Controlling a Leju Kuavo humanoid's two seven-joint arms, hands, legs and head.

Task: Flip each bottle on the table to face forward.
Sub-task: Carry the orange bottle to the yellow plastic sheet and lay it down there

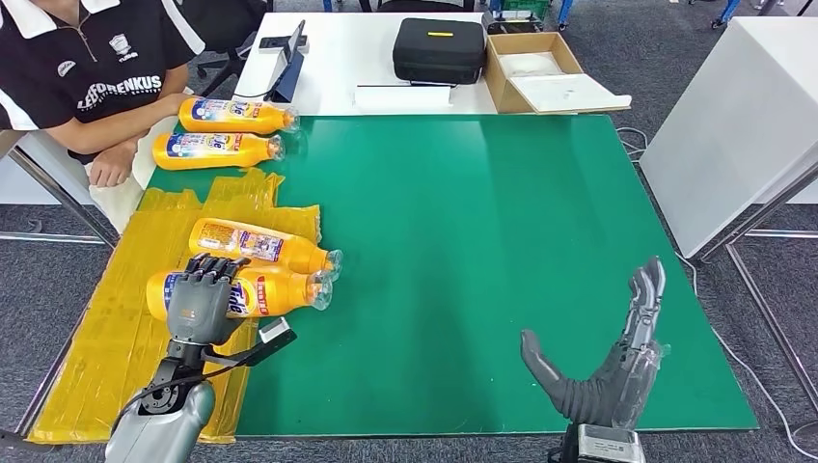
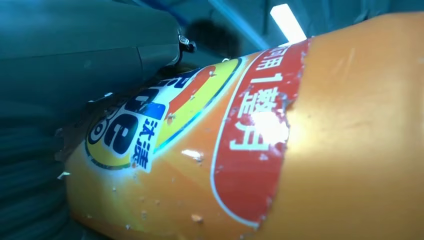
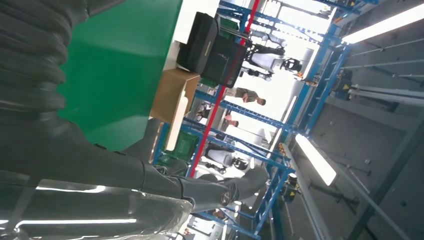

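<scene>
The nearest bottle [image 1: 241, 294] lies on its side on the yellow plastic sheet [image 1: 116, 338] at the left edge of the green bench [image 1: 482, 251], its long axis running left to right with the neck pointing right. The left robot hand [image 1: 201, 301] rests over its middle, fingers draped across the label; whether they grip it cannot be told. A second bottle [image 1: 260, 246] lies just behind. The right robot hand [image 1: 617, 367] hovers open and empty, well apart from the bottles.

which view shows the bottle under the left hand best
The head view: the whole bottle lies on its side under the left hand. The left wrist view gives a label close-up; the right wrist view faces away.
</scene>
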